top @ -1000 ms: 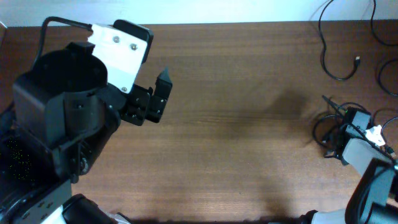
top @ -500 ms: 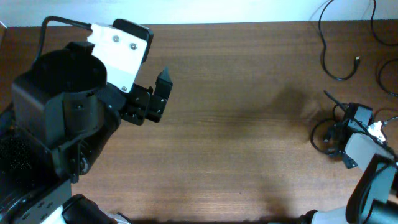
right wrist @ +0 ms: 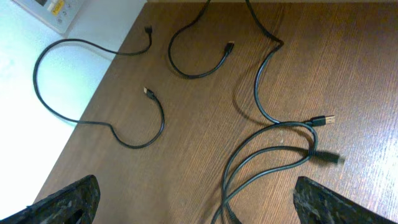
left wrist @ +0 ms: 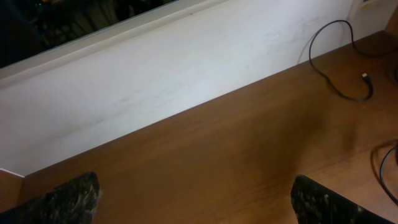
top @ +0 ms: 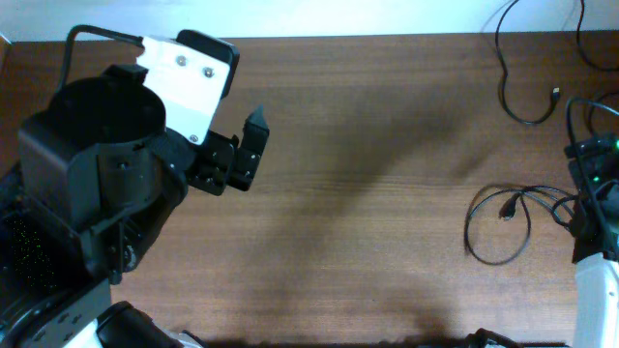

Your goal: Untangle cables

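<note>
Wooden table (top: 387, 126), at least four loose cables (right wrist: 314, 152), left end effector (left wrist: 196, 200), right end effector (right wrist: 199, 202), both spread.

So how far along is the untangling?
Done: separate strands lie apart, not touching. In hand: nothing; left gripper and right gripper are both open and empty. Left: the tangled pair crosses over itself and likely needs pulling apart.
</note>
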Motion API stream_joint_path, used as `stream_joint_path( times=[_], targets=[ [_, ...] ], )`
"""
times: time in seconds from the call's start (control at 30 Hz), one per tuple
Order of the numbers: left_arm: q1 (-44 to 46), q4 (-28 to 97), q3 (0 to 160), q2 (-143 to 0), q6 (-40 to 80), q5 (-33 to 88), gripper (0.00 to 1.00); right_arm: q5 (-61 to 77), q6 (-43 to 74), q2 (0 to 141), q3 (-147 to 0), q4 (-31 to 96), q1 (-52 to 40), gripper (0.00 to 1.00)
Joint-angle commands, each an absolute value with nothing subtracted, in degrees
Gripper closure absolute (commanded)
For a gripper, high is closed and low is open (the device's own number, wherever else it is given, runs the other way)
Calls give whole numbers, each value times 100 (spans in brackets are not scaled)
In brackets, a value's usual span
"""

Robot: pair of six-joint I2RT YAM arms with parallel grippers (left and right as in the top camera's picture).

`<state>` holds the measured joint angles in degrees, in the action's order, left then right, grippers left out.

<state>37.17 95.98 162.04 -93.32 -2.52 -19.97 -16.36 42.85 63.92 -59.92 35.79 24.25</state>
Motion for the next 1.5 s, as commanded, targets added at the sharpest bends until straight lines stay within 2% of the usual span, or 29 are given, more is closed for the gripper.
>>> stream_joint_path(
  times=[0.0, 0.23, 0.3, 0.37, 0.47, 0.63, 0.73, 0.83, 0.97, 1.17, 1.47],
  targets=[
    [3697, 9592, 16182, -9288, -200, -1883, 1, -1562, 4200, 6766, -5946, 3730, 2440, 1],
    [3697, 9577, 16182, -9288, -200, -1883, 1, -1238, 4152, 7813, -5948, 3577, 2375, 1],
    [3697, 9568, 16182, -9288, -200, -1881, 1, -851, 3752, 7898, -5951, 3210, 2246, 1],
    [3697, 9570, 16182, -9288, -198, -1883, 1, -397, 3162, 7891, -6016, 2613, 1984, 1],
    [3697, 9566, 16182, -9288, -198, -1883, 1, 432, 1114, 7894, -6104, 1487, 1481, 1],
    [3697, 9564, 16151, -9303, -198, -1885, 1, 99, -434, 8355, -6204, 471, 1100, 2],
    [3697, 9515, 16127, -9356, -198, -1885, 1, 21, -735, 9159, -7070, 1308, 1131, 1],
    [3697, 9509, 16127, -9437, -198, -1885, 1, -235, -1094, 10204, -8646, 2687, 1120, 1],
    [3697, 9588, 16127, -9594, -198, -1885, 1, -670, -1009, 11629, -11441, 4567, 1133, 1],
    [3697, 9570, 16127, -9697, -198, -1885, 1, -626, -537, 13611, -14400, 6377, 1138, 2],
    [3697, 9671, 16127, -9695, -193, -1863, 1, 943, 399, 14890, -14573, 6514, 1330, 2]
  ],
)
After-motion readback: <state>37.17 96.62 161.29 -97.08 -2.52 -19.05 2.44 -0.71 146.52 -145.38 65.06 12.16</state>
